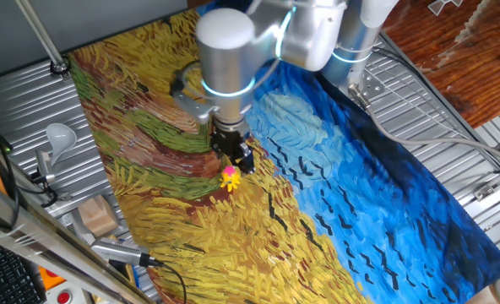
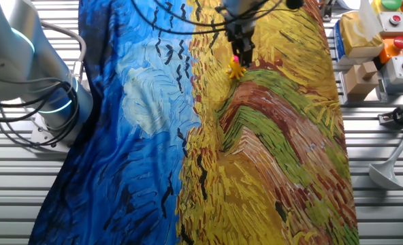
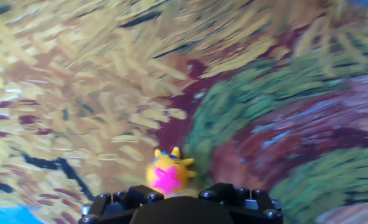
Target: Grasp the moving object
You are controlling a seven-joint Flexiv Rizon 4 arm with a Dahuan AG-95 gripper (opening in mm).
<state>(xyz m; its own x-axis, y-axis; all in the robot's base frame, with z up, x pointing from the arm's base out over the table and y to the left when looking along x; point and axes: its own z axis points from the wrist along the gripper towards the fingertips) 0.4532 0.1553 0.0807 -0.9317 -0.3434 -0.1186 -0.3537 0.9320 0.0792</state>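
The moving object is a tiny bright-yellow spiky toy [image 1: 230,179] with a pink part. It lies on the yellow painted part of the printed cloth [image 1: 174,93]. My gripper [image 1: 241,162] hangs straight down just above and beside the toy, with its black fingertips a little way above the cloth. In the other fixed view the toy [image 2: 235,69] sits right under the gripper [image 2: 243,54]. In the hand view the toy [image 3: 169,174] is directly ahead of the gripper [image 3: 181,194], level with the gap between the dark studded fingertips [image 3: 125,200]. The jaws stand apart and nothing is held.
The cloth [image 2: 269,156] covers the table, blue on one side and yellow-green on the other. At the metal table's edge lie wooden blocks [image 1: 98,216], a grey scoop [image 1: 57,139], a button box [image 2: 397,34] and cables [image 1: 161,268]. The arm's base [image 2: 24,75] stands by the blue side.
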